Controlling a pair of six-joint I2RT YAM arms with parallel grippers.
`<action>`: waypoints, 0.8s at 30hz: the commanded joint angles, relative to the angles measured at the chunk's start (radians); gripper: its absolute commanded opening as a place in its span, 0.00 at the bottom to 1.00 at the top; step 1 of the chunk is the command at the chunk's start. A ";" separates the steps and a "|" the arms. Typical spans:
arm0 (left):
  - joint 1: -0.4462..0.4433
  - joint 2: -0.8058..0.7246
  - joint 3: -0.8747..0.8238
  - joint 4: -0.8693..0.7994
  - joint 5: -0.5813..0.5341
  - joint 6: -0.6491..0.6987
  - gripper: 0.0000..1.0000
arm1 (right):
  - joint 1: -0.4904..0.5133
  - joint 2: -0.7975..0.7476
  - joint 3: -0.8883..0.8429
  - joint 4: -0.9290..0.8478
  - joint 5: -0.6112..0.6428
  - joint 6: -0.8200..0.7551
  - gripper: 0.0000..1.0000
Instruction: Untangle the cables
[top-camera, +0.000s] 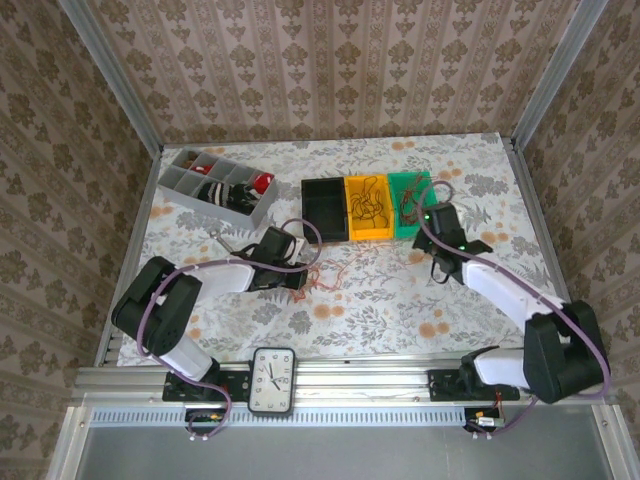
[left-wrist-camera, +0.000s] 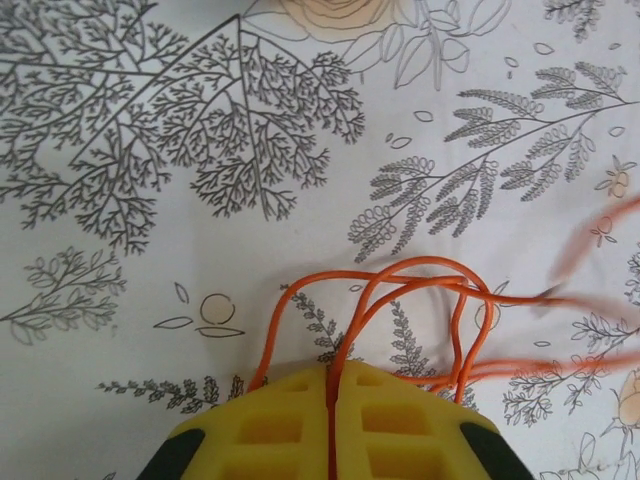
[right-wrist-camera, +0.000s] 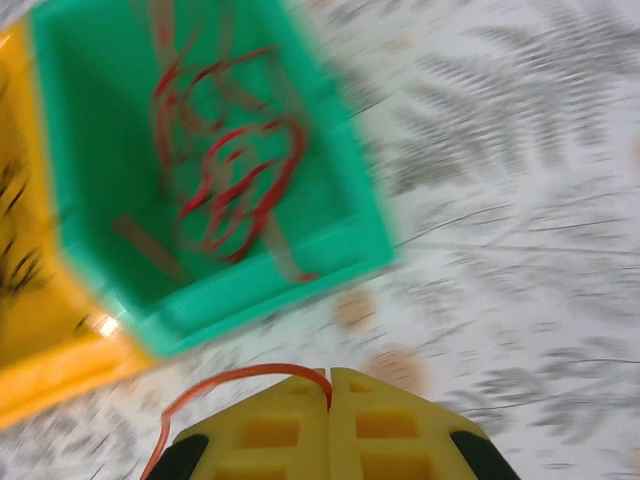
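Loops of an orange cable (left-wrist-camera: 420, 275) lie on the flowered cloth, and one strand runs into the closed yellow jaws of my left gripper (left-wrist-camera: 331, 372). From above, the left gripper (top-camera: 298, 268) sits left of the orange cable (top-camera: 322, 276). My right gripper (right-wrist-camera: 330, 375) is shut on a thin orange-red cable (right-wrist-camera: 230, 378) that trails off to the left. It hovers just in front of the green bin (right-wrist-camera: 300, 275), which holds red cables (right-wrist-camera: 240, 170). This view is blurred. The right gripper (top-camera: 436, 250) is by the bin's near right corner.
A black bin (top-camera: 323, 210), a yellow bin (top-camera: 368, 235) with dark cables and the green bin (top-camera: 410, 232) stand in a row at the back. A grey divided tray (top-camera: 190, 195) is at the back left. A clock (top-camera: 273, 380) lies on the near rail.
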 joint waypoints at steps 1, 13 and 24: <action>0.007 0.048 0.012 -0.104 -0.161 -0.018 0.04 | -0.095 -0.077 -0.036 -0.075 0.124 0.097 0.00; 0.074 0.056 0.031 -0.235 -0.348 -0.134 0.00 | -0.400 -0.184 -0.064 -0.109 0.039 0.162 0.00; 0.153 0.019 -0.014 -0.215 -0.324 -0.223 0.27 | -0.532 -0.190 -0.092 -0.094 -0.067 0.199 0.00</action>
